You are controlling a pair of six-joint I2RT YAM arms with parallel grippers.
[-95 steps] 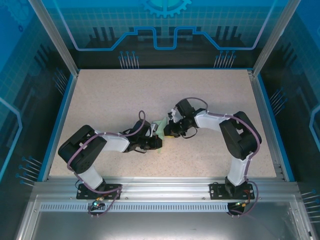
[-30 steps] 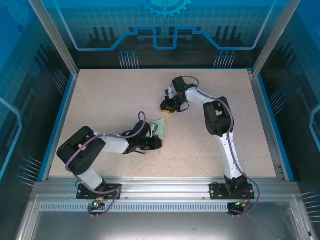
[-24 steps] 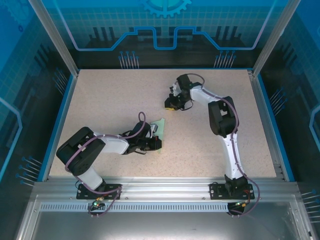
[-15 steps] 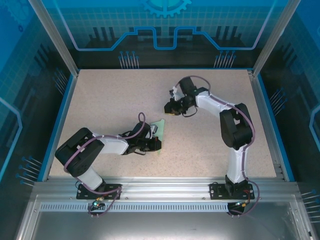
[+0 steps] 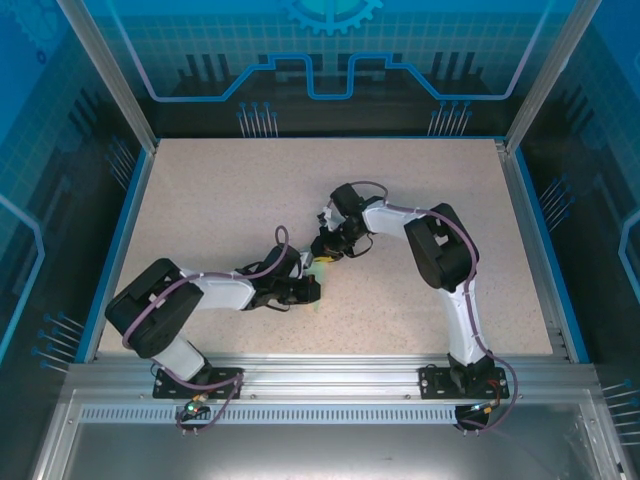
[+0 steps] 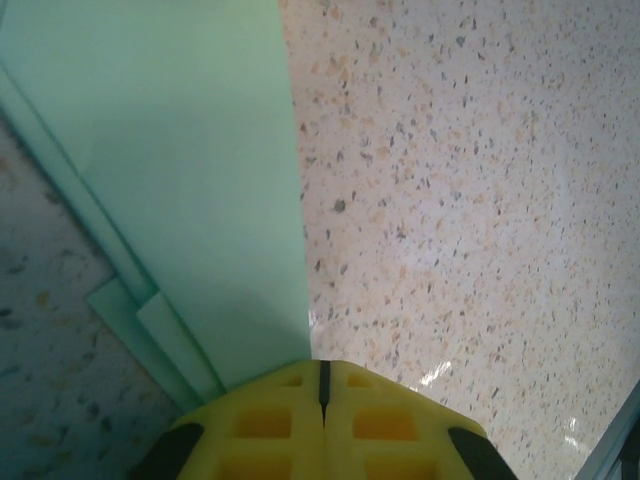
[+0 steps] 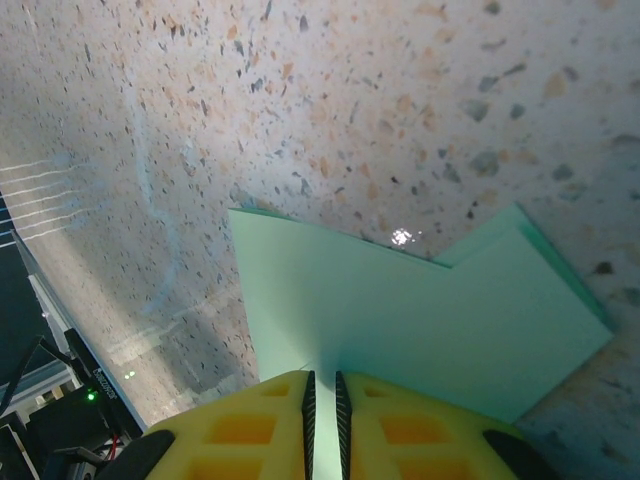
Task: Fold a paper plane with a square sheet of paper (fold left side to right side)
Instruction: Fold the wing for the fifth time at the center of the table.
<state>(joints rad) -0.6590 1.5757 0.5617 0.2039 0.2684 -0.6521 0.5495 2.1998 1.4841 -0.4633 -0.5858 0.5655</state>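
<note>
- The left gripper (image 5: 312, 287) reaches in from 8 o'clock, and its tip sits on the 7 o'clock end of the square sheet of paper (image 5: 321, 270), near the middle of the table (image 5: 220, 190). In its wrist camera the yellow fingers (image 6: 260, 430) are pressed together, with only a hairline seam. They meet the corner of the paper (image 6: 190, 180), which runs away toward 11 o'clock. I cannot tell if a layer is pinched between them.
- Risk here: this tip appears to be the only anchor, and it covers just a corner. A pull from the other side may turn the paper around it, and the stepped layers at 10 o'clock of the tip would slide out of line.
- The paper is already folded into a small layered shape. It lies flat between the two grippers.
- Risk here: it is thin and the table looks smooth, so a push along the surface may buckle it and give a crooked crease.
- The right gripper (image 5: 326, 254) comes from 1 o'clock over the far end. Its fingers (image 7: 250, 430) are nearly together, with a slim slit where green shows, and the paper (image 7: 400, 320) spreads toward 1 o'clock. I cannot tell whether they clamp a layer or only hover above.
- Risk here: if it catches the wrong layer, the existing fold may open. The two tips are also near enough to knock each other.
</note>
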